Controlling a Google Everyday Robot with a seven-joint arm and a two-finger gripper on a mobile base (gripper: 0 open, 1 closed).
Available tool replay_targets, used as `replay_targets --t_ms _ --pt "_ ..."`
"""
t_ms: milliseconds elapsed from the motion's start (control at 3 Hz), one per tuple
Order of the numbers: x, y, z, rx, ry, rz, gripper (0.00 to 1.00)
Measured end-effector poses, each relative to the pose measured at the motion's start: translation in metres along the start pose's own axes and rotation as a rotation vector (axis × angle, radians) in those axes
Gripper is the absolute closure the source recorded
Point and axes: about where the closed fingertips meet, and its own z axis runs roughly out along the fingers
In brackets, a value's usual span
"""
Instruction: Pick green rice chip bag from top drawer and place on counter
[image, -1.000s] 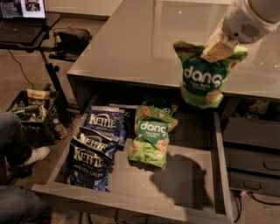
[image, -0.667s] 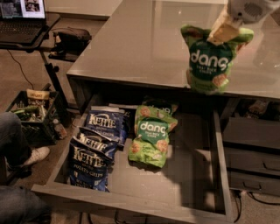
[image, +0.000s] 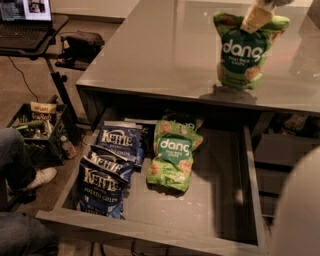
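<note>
At the top edge of the view the gripper (image: 256, 17) has its jaws clamped on the upper seam of the green rice chip bag (image: 245, 55). The bag hangs upright over the front right part of the desk (image: 160, 55), with its shadow directly under it; whether its base touches the surface cannot be told. Below, the top drawer (image: 220, 200) stands pulled out. A second green bag (image: 172, 155) lies flat in its middle, just beside three overlapping blue chip bags (image: 107, 175) on the left. On the floor to the left sit a black crate (image: 35, 130) and a person's white shoe (image: 37, 177).
</note>
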Motion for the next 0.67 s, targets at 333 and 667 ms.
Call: replay_targets --t_ms 333,667 --pt "-0.008 -0.024 0.013 0.010 -0.005 0.000 1.00" --pt "-0.022 -0.042 0.020 0.042 -0.055 0.001 1.00"
